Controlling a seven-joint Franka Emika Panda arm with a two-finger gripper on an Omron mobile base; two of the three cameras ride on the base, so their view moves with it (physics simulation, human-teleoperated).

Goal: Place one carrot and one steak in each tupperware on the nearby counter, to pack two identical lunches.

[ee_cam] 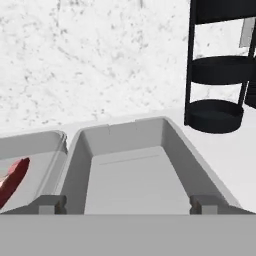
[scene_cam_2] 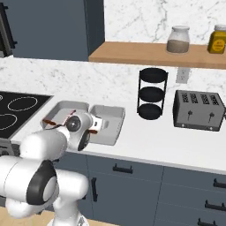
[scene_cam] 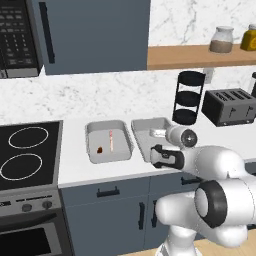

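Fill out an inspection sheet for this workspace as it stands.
Surface: white counter, marble-look wall behind.
Job's things: the tupperware nearer the cooktop holds a red steak and a small dark-red piece, too small to identify. The tupperware nearer the rack shows a bare floor in the hand view.
Clutter: black three-tier rack, toaster, two jars on the wooden shelf.
Grippers: tool open, over the tupperware nearer the rack, holding nothing.
Cables: nothing seen.
Surroundings: cooktop, microwave, blue-grey drawers.
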